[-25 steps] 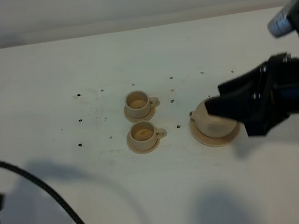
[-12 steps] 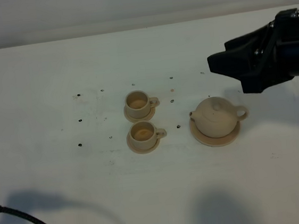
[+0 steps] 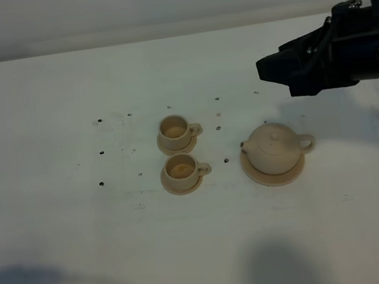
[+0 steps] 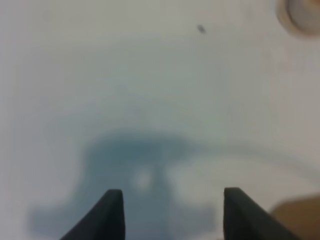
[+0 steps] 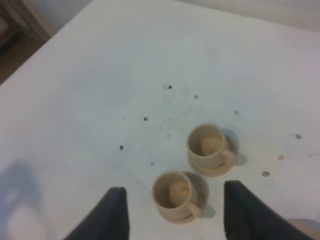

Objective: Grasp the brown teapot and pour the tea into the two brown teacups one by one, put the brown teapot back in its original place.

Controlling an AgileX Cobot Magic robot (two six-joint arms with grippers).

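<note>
The brown teapot stands upright on its wide tan saucer, the original place, spout toward the cups. To its left the two brown teacups sit on small saucers, handles to the right. My right gripper hovers open above and behind the teapot, touching nothing. The right wrist view looks down on both teacups between the open fingers of the right gripper. My left gripper is open over bare table.
Small dark specks dot the white table around the cups. A round tan rim shows at one corner of the left wrist view. Arm shadows fall along the table's near edge.
My right gripper has lifted off the teapot and drawn back toward the far right, leaving the teapot on its saucer. The black cable at the near left has slid almost out of view.
</note>
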